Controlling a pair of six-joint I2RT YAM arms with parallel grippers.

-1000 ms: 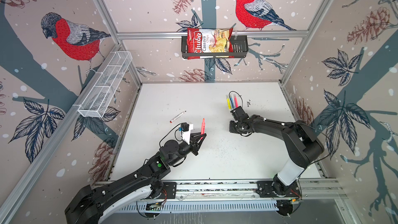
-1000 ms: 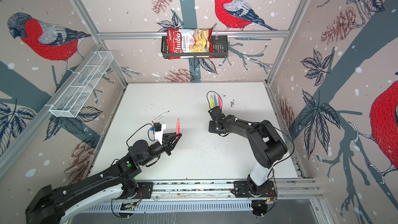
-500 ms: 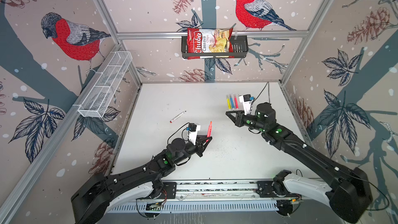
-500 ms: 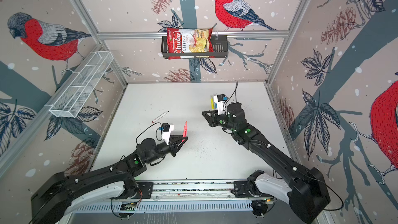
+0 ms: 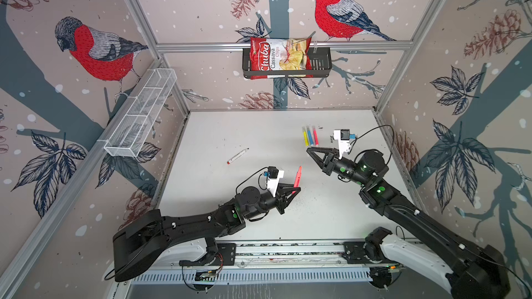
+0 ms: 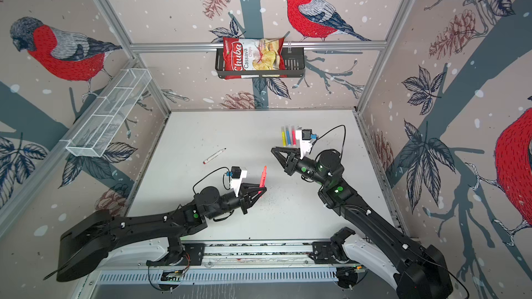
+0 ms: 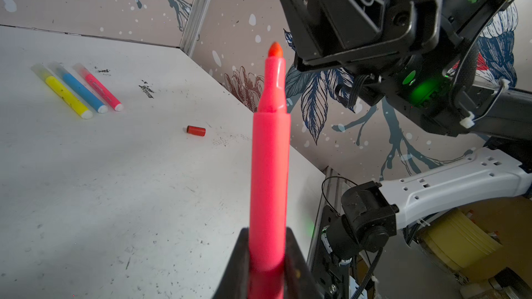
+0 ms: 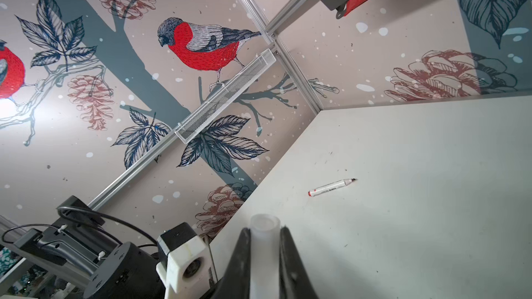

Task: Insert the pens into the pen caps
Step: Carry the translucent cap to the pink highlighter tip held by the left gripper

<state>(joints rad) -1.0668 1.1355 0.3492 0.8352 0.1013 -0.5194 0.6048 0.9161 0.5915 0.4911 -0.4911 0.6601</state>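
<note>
The left tool (image 7: 266, 257) is clenched on the pink pen (image 7: 270, 153), low on its barrel — smooth, glossy plastic, felt tip bare — while the right tool (image 8: 264, 243) pinches a frosted tubular cap (image 8: 264, 225), both above the desk's (image 5: 230, 127) middle and apart. The cap's open mouth should, I judge, line up with the tip's axis before a straight push.

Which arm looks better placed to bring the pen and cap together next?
Probably the right: the right claw grips a clear cap, open end outward, already near the bare tip of the pink pen that the left claw holds.
</note>
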